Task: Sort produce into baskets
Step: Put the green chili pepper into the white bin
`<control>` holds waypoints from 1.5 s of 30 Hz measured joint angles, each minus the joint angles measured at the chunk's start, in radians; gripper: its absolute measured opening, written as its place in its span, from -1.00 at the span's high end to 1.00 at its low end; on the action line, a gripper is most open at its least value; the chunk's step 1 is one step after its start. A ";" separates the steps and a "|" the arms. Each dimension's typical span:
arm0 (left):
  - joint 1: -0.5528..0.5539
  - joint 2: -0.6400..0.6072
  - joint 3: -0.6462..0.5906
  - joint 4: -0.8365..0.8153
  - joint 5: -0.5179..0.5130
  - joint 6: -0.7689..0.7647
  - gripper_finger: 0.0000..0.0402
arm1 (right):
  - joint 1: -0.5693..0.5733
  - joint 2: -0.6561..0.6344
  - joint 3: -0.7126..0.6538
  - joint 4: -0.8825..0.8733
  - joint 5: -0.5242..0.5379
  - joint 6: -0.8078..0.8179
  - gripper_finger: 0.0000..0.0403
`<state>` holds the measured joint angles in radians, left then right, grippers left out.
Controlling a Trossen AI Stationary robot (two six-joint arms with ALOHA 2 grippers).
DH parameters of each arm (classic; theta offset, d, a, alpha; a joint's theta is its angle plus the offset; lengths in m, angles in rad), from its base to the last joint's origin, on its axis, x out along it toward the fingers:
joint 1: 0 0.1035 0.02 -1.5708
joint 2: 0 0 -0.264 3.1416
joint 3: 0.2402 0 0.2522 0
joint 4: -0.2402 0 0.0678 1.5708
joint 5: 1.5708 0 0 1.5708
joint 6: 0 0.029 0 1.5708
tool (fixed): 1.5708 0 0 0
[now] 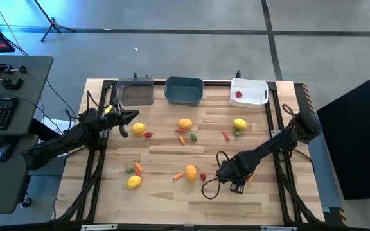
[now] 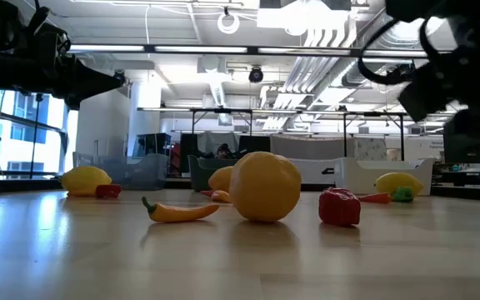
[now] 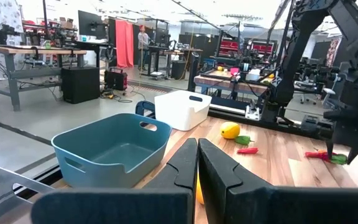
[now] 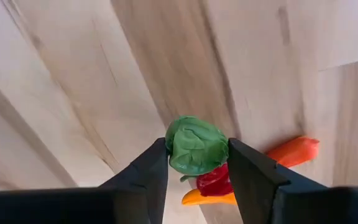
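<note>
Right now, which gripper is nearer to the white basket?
Right. The right gripper is low over the table's front, below the white basket; the left gripper is far across, beside the clear-grey one.

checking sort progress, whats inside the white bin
One small red piece lies in the white bin, near its left end. The rest of its floor shows bare from above; nothing is covered.

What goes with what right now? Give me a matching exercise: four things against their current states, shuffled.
Things:
1. white bin
2. teal bin
3. left gripper
4. right gripper

States:
A. jaws shut, nothing held
B. holds one red piece
C. empty
D. jaws closed on a green leafy piece on the table

Pairs: 1-B, 2-C, 3-A, 4-D
</note>
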<state>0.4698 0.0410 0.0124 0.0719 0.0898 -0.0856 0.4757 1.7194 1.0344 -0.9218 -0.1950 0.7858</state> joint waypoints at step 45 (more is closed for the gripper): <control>0.000 0.000 0.000 0.000 0.000 0.000 1.00 | -1.425 -0.089 0.001 0.229 0.409 -0.656 0.24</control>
<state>0.4700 0.0412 0.0124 0.0719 0.0896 -0.0856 -0.9497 1.6306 1.0351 -0.6930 0.2141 0.1299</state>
